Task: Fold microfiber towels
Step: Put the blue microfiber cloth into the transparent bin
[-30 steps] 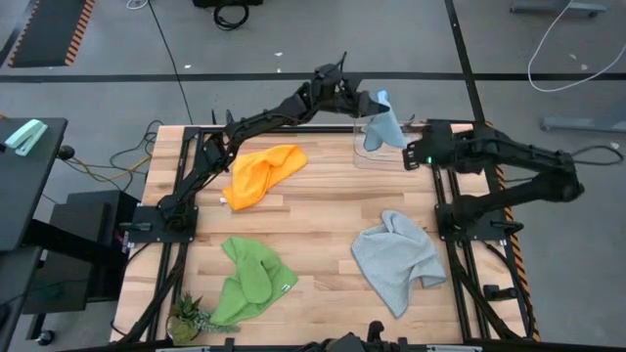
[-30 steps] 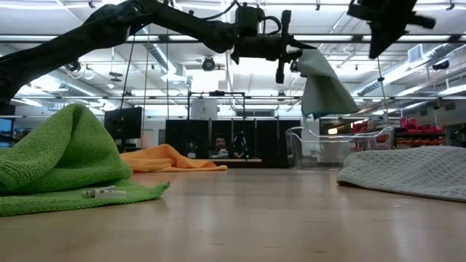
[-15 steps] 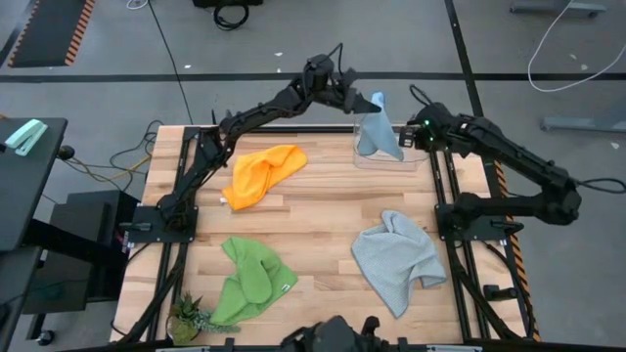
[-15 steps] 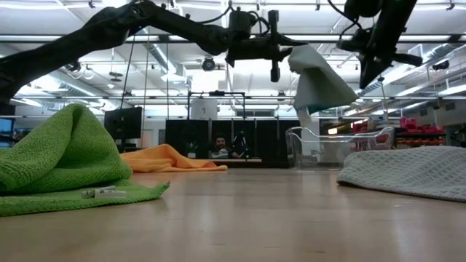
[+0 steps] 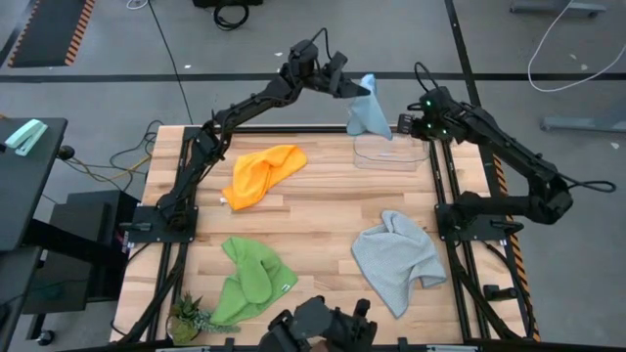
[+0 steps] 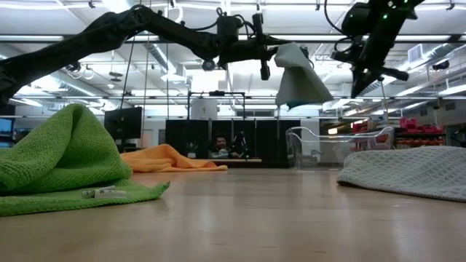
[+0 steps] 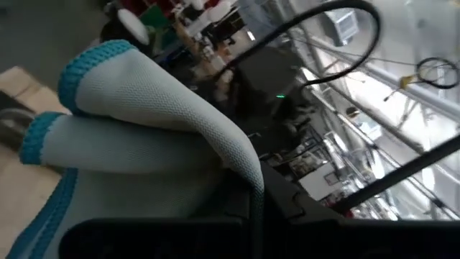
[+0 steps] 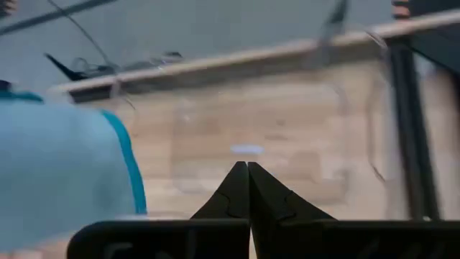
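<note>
From above, four towels are in sight. The left gripper (image 5: 350,88) is clamped on the light blue towel (image 5: 367,115), holding it in the air above the table's far edge, over a clear plastic bin (image 5: 386,154). The right gripper (image 5: 403,124), fingers pressed together and empty, hangs just beside the bin's far right corner. The orange towel (image 5: 262,173), green towel (image 5: 249,282) and grey towel (image 5: 396,258) lie crumpled and well apart on the wooden table (image 5: 323,215), leaving bare wood across its middle. A small plant (image 5: 186,315) sits at the near left corner.

From table height, the blue towel hangs clear of the bin's rim.

The left wrist view shows the towel's teal edging away from the fingers.

The right wrist view shows its fingertips (image 8: 248,180) touching, the bin beyond.
</note>
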Motion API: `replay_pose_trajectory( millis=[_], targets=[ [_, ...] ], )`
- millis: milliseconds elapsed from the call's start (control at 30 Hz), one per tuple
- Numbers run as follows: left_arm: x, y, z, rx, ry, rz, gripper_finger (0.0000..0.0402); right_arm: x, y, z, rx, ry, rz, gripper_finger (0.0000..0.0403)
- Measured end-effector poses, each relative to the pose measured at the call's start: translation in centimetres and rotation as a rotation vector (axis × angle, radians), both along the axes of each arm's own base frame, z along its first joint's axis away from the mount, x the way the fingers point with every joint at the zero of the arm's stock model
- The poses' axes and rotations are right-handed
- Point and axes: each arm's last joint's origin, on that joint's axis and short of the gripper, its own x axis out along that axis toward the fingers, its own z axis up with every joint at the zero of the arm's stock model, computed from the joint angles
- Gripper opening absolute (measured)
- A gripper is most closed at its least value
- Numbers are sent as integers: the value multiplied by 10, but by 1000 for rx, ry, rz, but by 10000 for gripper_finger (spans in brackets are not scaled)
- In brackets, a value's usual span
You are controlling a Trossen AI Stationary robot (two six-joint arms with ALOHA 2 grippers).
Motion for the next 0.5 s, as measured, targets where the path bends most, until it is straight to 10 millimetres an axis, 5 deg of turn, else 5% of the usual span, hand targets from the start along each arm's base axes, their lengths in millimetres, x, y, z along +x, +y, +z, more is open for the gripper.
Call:
replay_pose_trajectory(
  millis=[500],
  targets=[
    [-13, -2, 21, 19, -35, -113, 11, -7, -28, -19, 78, 31, -64, 0]
  ],
)
